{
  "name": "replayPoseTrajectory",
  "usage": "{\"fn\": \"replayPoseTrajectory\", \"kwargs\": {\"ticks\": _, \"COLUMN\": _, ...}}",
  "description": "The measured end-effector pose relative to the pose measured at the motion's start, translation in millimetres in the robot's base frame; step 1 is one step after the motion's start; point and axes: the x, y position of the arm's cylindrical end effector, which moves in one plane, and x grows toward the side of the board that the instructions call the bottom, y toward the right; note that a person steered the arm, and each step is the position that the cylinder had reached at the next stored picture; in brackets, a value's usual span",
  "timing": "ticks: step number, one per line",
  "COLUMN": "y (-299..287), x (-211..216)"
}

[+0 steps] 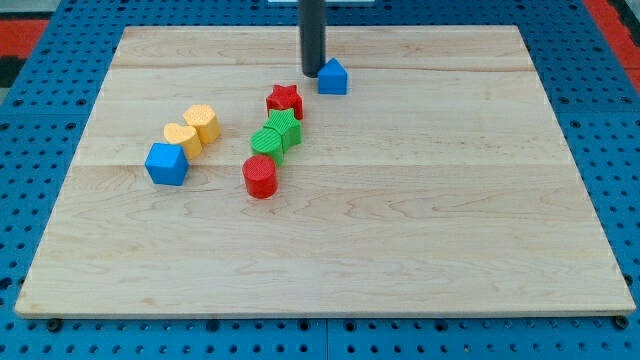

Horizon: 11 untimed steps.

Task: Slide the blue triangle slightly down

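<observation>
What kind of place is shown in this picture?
Probably a robotics lab bench: a wooden board lies on a blue perforated base, with small coloured blocks on it, and my tip beside the blue triangle.

A single camera looks down at a slant from beyond the view's bottom edge of a wooden board, far enough back to show the whole board, its far edge narrower at the view's top.

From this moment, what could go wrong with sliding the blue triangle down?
My tip sits at the blue triangle's left edge, not above it, so a push may send it toward the view's right instead of down. If it veers down-left, it could bump the red star and disturb the green blocks touching it.
</observation>
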Motion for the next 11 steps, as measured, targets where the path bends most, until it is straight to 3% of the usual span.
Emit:
{"fn": "replayPoseTrajectory", "kwargs": {"ticks": 2, "y": -0.7, "x": 2.2}}
{"fn": "replayPoseTrajectory", "kwargs": {"ticks": 3, "y": -0.7, "x": -32.2}}
{"fn": "replayPoseTrajectory", "kwargs": {"ticks": 5, "y": 55.2, "x": -32.1}}
{"fn": "replayPoseTrajectory", "kwargs": {"ticks": 9, "y": 7.8, "x": 6.9}}
{"fn": "replayPoseTrajectory", "kwargs": {"ticks": 11, "y": -63.9, "x": 6.9}}
